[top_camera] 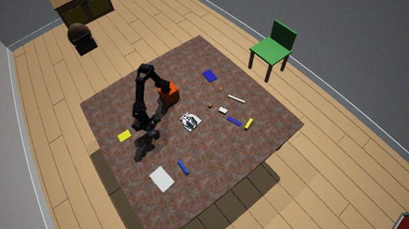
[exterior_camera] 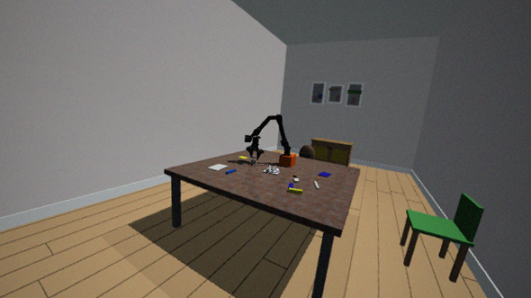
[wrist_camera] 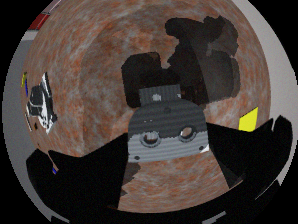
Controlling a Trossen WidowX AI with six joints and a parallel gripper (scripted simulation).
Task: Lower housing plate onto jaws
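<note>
The housing plate (top_camera: 153,132) (exterior_camera: 254,162) (wrist_camera: 167,120) is grey, with a rounded body, two round holes and a narrow ribbed tab. My gripper (top_camera: 150,128) (exterior_camera: 255,158) (wrist_camera: 166,132) is shut on its two sides; the plate appears to be a little above the table. The black-and-white base assembly (top_camera: 190,122) (exterior_camera: 271,170) (wrist_camera: 41,104) lies apart from the plate, to its right in the top view and at the left edge of the wrist view. Its dark jaws lie on it; their pins and stubs are too small to make out.
A yellow pad (top_camera: 124,135) (wrist_camera: 248,120) lies near the gripper. A blue bar (top_camera: 183,167) and a white sheet (top_camera: 161,179) lie toward the lower side in the top view. Several small blocks and bars lie beyond the assembly. The orange arm base (top_camera: 169,94) stands behind.
</note>
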